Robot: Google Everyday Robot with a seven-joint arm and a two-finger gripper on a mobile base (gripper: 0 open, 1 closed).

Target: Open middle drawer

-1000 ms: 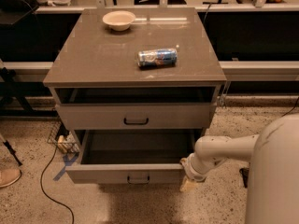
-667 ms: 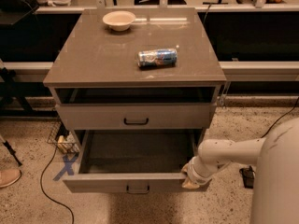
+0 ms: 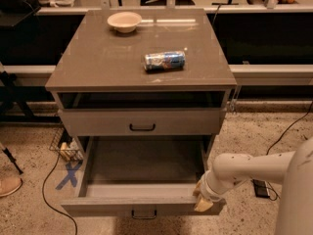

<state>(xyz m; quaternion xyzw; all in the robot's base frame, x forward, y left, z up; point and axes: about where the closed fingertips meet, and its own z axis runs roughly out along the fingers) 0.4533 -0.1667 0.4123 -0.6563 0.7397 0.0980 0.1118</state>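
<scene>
The middle drawer (image 3: 142, 166) is pulled far out of the grey-taupe cabinet, and its plain grey inside shows with nothing in it. Its small black bar handle (image 3: 144, 213) sits on the flat front at the bottom of the view. My gripper (image 3: 202, 200) is at the right end of the drawer's front edge, touching it, and my white arm reaches in from the lower right. The drawer above (image 3: 98, 123), with its own black handle (image 3: 142, 127), is pushed in. Anything below the open drawer is hidden.
On the cabinet top (image 3: 93, 62) a blue-and-white can (image 3: 165, 60) lies on its side and a white bowl (image 3: 124, 21) stands at the back. A blue tape cross (image 3: 68, 174), a cable (image 3: 47, 192) and a shoe (image 3: 9, 185) are on the floor to the left.
The middle drawer has slid further out towards the camera. My gripper has moved with its right front corner, down and towards the camera.
</scene>
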